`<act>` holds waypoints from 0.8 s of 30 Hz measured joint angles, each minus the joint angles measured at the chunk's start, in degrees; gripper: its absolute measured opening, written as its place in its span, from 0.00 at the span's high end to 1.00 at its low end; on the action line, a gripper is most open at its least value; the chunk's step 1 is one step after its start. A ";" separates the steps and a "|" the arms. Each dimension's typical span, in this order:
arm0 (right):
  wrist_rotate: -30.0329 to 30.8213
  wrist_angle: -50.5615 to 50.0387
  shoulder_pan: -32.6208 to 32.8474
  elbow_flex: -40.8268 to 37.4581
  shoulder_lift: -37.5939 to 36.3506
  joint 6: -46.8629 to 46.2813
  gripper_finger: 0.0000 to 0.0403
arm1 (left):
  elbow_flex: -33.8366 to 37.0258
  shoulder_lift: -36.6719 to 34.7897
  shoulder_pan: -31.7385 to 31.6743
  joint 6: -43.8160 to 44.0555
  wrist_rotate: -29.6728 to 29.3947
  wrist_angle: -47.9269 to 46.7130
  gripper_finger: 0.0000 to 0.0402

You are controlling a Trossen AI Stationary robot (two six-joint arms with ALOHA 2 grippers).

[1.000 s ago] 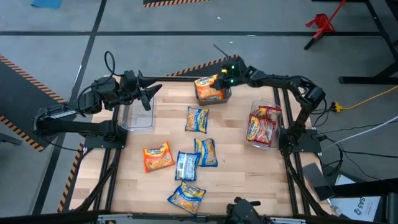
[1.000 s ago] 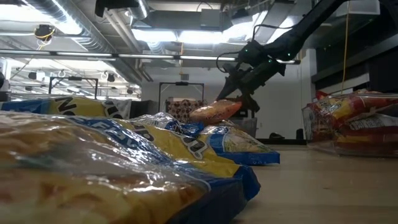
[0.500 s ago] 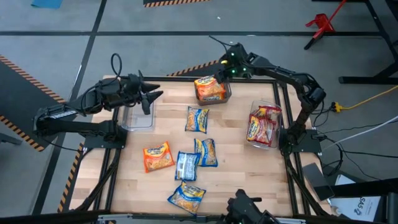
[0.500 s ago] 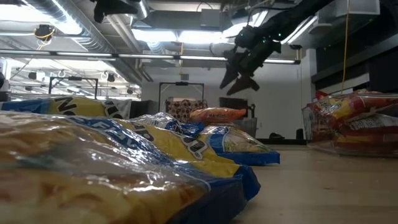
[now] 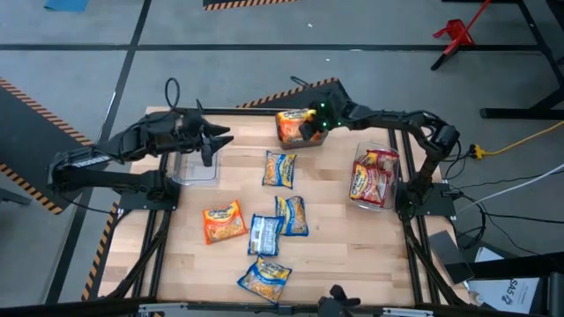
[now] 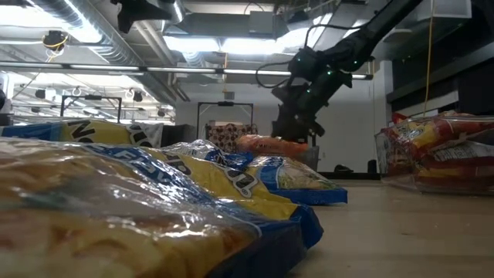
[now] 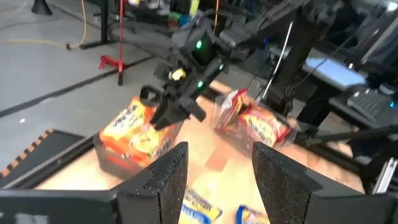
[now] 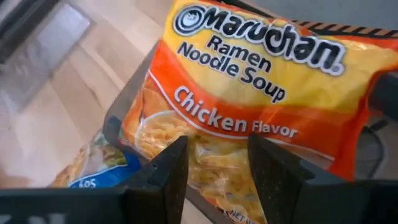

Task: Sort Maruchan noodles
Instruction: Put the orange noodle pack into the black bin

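We have our right claw closed on the orange noodle packet; pressing gently should seat it. Left claw is waiting open.

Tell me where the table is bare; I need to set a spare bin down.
Bare wood lies between the loose packets and the red-packet bin, and along the near right edge. The near left corner by the orange packet is free too. The middle is crowded with blue packets.
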State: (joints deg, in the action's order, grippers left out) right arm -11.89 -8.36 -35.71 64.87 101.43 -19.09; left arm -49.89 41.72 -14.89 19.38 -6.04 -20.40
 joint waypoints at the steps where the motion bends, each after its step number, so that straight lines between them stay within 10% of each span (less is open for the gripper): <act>1: 0.59 0.17 0.43 -0.35 -0.02 0.03 0.62 | 0.00 0.32 0.09 0.00 0.00 -0.65 0.57; 13: -5.90 -4.68 1.63 8.34 -5.05 0.31 0.62 | 0.00 5.17 4.42 1.50 10.86 -14.44 0.57; 24: -6.61 -5.75 1.63 11.99 -9.55 1.00 0.62 | 0.00 13.43 21.76 20.86 4.94 -29.31 0.57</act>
State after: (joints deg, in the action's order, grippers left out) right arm -18.51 -14.11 -34.09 76.86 91.88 -18.09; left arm -49.89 55.15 6.87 40.24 -1.11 -49.71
